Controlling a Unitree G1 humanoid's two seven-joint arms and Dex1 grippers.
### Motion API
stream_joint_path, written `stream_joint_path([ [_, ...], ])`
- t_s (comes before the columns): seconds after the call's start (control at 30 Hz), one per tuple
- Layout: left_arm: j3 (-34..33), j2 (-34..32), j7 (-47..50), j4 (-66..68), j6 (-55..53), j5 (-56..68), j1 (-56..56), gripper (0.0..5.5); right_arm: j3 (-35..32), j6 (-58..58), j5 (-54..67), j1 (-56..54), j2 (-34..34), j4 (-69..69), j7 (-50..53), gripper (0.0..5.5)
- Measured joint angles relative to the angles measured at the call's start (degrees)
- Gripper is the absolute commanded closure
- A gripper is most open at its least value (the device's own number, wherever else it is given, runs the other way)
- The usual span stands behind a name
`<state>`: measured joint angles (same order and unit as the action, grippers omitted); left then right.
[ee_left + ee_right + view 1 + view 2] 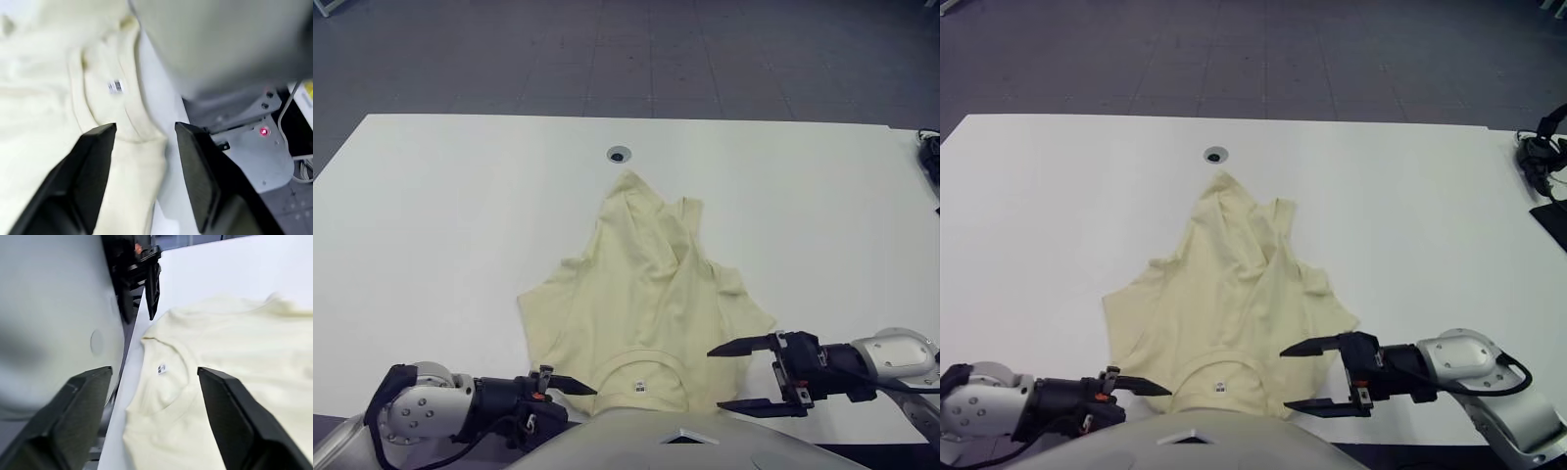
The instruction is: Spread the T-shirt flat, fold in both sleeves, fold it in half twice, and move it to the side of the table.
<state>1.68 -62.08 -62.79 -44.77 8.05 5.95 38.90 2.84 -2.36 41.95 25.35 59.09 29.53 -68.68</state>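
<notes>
A pale yellow T-shirt point(636, 284) lies crumpled on the white table point(431, 215). Its collar and tag point(641, 384) are at the near edge, and its bunched hem points away. My left gripper point(566, 386) is low at the near edge, just left of the collar. The left wrist view shows it open point(145, 129) over the shirt's shoulder cloth point(39, 98). My right gripper point(717, 379) stands open at the shirt's near right corner, one finger above the other. In its wrist view point(154, 372) the collar lies between the fingers, with the left gripper point(152, 284) farther off.
A round cable hole point(618, 154) sits in the table just beyond the shirt's far tip. Black cables and gear point(1538, 157) lie at the table's right edge. Bare tabletop stretches to the left and right of the shirt.
</notes>
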Motion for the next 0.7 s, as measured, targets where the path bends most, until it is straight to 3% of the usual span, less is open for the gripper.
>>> stream_joint_path([
  [0.1,-1.8,0.8,-1.0,3.3,-1.1,6.7,-3.0,2.01,-0.6,0.1,-3.7,-4.4,-4.2,-2.5,4.6,1.10],
  [0.17,-2.2,5.4,4.1,6.3,-1.8,6.1,-11.6,1.64,0.1,1.7,-11.5,-8.9,-7.2,-6.2,9.1,0.74],
  [0.3,2.8,12.4,16.3,17.9,2.4,-12.6,-28.4,0.97,1.4,8.5,-27.8,-13.5,-8.7,-14.0,15.4,0.11],
  [0.47,11.1,15.5,27.2,34.6,12.0,-32.5,-38.1,0.12,1.8,15.9,-40.8,-17.3,-8.7,-23.1,19.3,0.10],
  [0.7,11.4,13.8,30.9,38.4,17.7,-35.0,-38.1,0.12,3.4,23.4,-47.3,-18.7,-6.4,-26.7,21.7,0.10],
])
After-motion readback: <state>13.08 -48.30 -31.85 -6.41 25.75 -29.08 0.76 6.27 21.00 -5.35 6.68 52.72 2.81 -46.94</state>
